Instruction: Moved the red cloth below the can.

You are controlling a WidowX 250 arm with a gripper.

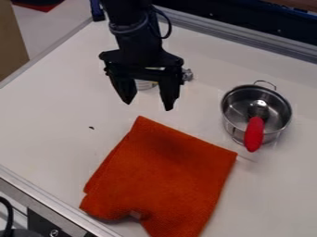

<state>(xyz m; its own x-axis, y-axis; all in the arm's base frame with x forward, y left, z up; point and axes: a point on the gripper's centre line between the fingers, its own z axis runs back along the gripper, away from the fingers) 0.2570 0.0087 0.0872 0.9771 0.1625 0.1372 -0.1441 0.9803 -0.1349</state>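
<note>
White tabletop (49,109) bears the red cloth (167,171), nearer the camera than the spread claw (148,106).

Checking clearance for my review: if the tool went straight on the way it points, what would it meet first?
Probably the white tabletop, by a corner of the red cloth; how high the tool hangs is unclear, so perhaps the cloth itself.
</note>
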